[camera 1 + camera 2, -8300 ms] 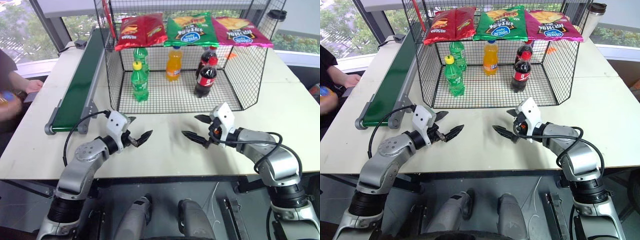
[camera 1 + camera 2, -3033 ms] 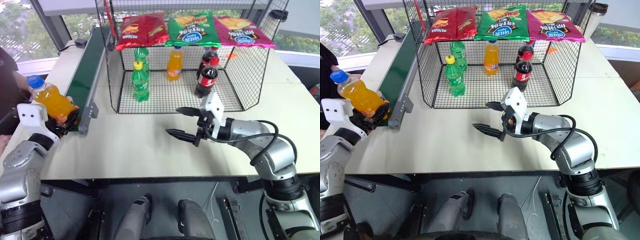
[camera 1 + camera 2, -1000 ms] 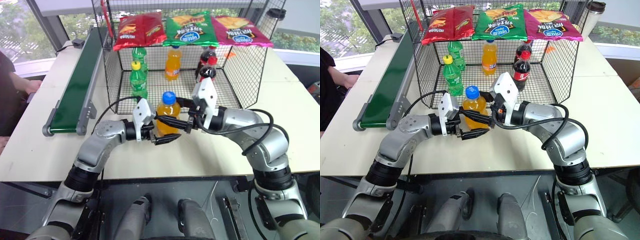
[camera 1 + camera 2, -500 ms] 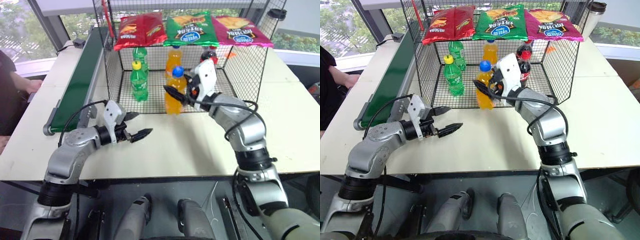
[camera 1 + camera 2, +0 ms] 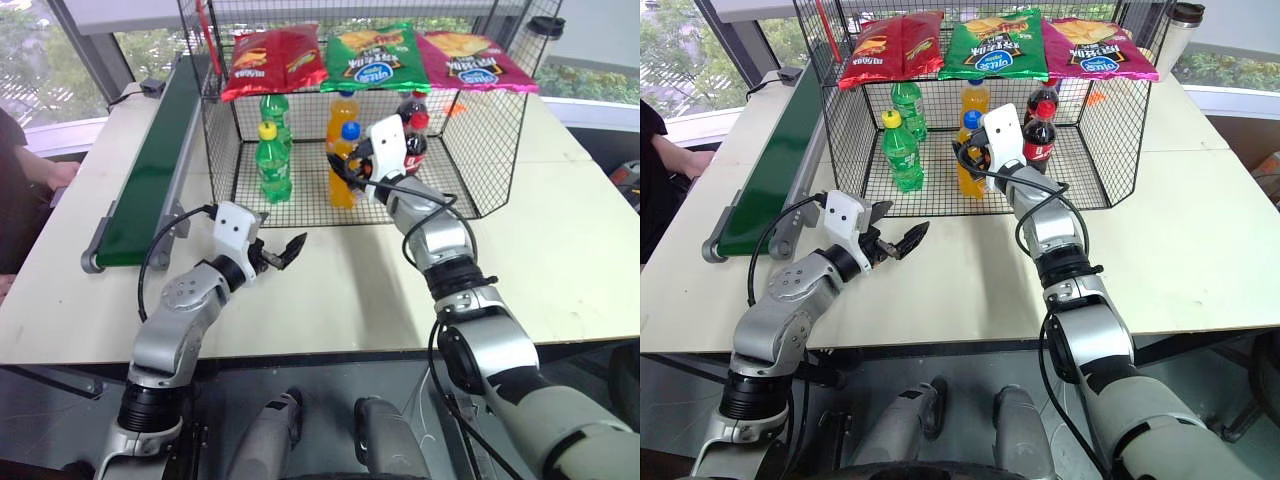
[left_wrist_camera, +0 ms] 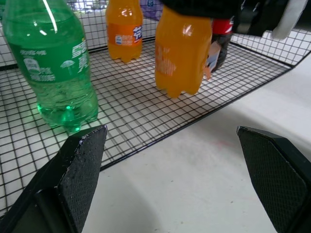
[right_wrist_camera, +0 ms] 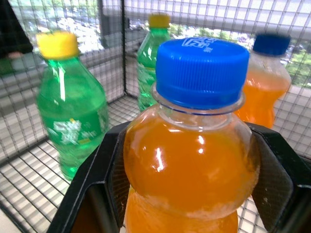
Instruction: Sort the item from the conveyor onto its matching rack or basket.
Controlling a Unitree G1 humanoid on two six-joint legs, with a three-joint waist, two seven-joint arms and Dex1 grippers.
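Carried farther into the black wire cage point(image 5: 470, 150) at upper centre, the right tool point(image 5: 343, 167) clamps the upright blue-capped orange soda bottle point(image 5: 343, 172), while the left tool point(image 5: 278, 252) gapes empty over the counter point(image 5: 330, 290).

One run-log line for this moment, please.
right gripper: jaws shut on orange soda, inside cage | left gripper: jaws open, empty, over table

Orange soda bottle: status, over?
Right gripper shut on the orange soda bottle, inside the wire cage. Left gripper open, empty, over the table. Second orange bottle just behind; green bottles and cola bottles flank it.
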